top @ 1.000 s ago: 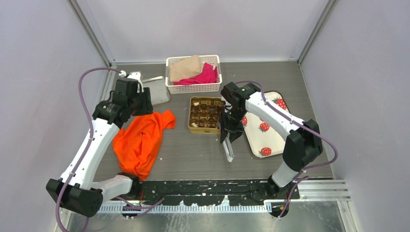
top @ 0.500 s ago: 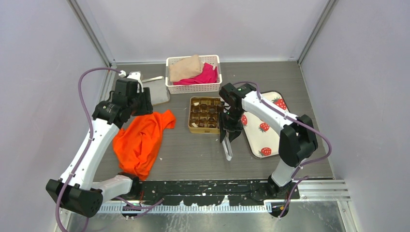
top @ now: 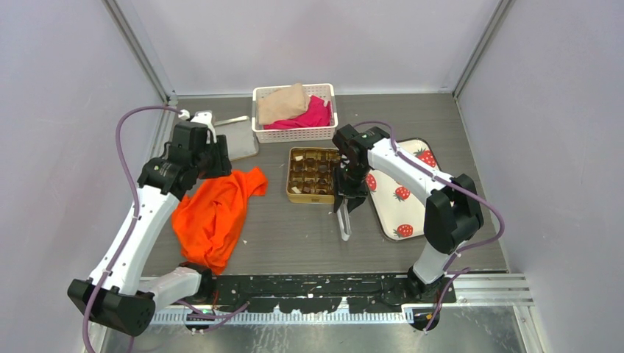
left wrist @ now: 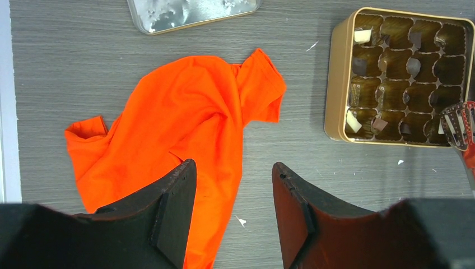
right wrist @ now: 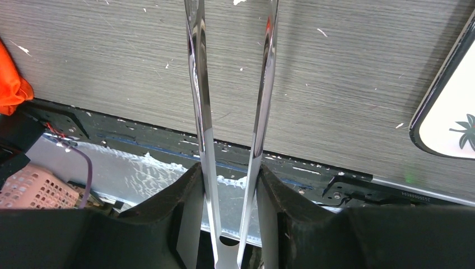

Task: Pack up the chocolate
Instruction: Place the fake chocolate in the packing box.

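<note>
The desk [top: 294, 235] carries no loose piece that I can make out — only pale flecks on the dark wood. The orange shirt [left wrist: 179, 129] lies crumpled at its left and has no part in the job. At the right, the white tray [top: 403, 213] shows its red strawberry prints and, where the right arm does not hide it, no chocolate. The basket [top: 294, 133] of cloths at the back is likewise beside the point.

The gold tin [left wrist: 335, 73] stands open mid-desk, just left of the tray, and the chocolate [left wrist: 413, 66] sits there. Dark pieces and a couple of cream ones lie one to a compartment. Several compartments look bare, though brown on brown makes them hard to count.

The left tool [left wrist: 234, 165] hangs released above the shirt, fingers apart, holding nothing. The right tool [right wrist: 228, 174] is clenched on the metal tongs [right wrist: 199, 84] partway along their arms, just on the near side of the tin's right corner. Their arms stand spread and point toward the tin — whether the tips hold a piece cannot be told.

Judged from this, the packing is far along, perhaps complete. What may remain is any piece hidden under the right arm.
</note>
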Controlling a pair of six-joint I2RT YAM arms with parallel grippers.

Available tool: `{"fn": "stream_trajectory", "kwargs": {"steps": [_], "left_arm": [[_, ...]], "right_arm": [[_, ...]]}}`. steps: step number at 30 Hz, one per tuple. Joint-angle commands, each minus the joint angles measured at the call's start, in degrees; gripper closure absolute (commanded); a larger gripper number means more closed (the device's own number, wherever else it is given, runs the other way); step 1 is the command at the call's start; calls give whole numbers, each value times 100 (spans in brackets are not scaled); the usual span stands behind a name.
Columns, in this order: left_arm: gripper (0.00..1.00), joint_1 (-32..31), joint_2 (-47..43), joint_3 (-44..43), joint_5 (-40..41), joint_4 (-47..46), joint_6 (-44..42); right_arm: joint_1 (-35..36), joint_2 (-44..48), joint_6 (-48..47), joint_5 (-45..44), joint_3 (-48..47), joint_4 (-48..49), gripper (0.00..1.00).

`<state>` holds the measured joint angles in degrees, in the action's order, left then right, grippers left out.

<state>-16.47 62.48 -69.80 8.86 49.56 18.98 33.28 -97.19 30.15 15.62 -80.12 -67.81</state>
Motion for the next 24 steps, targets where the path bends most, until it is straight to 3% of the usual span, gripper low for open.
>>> {"fn": "stream_trajectory", "kwargs": {"steps": [1,5,10,24], "left_arm": [[47,29,-186,39,72,-141,-70],[47,30,-233,74,60,-135,-53],[47,30,-262,99,44,-105,-70],[47,30,-228,107,-29,-144,-79]], "right_arm": [[7,40,-26,-43,-116,-74,80],[5,76,7,-41,-53,-68,66],[11,128,64,-44,25,-25,59],[11,113,109,-9,19,46,56]]}}
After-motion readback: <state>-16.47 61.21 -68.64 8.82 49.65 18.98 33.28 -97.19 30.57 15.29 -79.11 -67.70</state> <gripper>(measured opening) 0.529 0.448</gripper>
